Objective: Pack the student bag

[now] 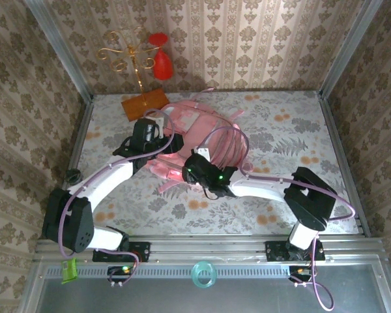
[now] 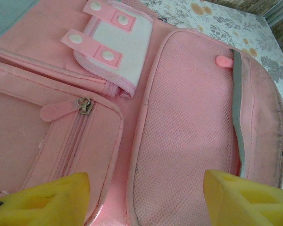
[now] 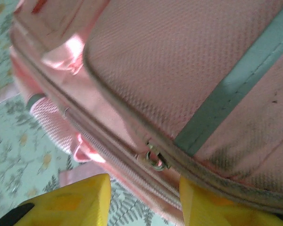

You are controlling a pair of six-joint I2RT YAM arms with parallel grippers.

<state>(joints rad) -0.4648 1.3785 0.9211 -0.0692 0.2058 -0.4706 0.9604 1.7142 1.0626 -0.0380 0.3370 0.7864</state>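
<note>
The student bag (image 1: 205,125) lies flat mid-table, pink with straps spread. My left gripper (image 1: 150,138) hovers over its left part. In the left wrist view that gripper (image 2: 146,197) is open, its yellow fingers (image 2: 47,200) wide apart above the bag's (image 2: 188,103) mesh pocket and a zipped pocket with a metal zipper pull (image 2: 85,106). My right gripper (image 1: 194,168) is at the bag's near edge. In the right wrist view it (image 3: 144,200) stands open across the bag's (image 3: 179,56) zipper seam; a metal slider (image 3: 155,159) sits just above the gap, and table shows beside the left finger.
A gold wire stand on an orange wooden base (image 1: 143,104) with a red piece (image 1: 163,62) is at the back left. A small black item (image 1: 73,175) lies at the table's left edge. A teal ring (image 1: 203,274) rests on the front rail. Wallpapered walls enclose the table.
</note>
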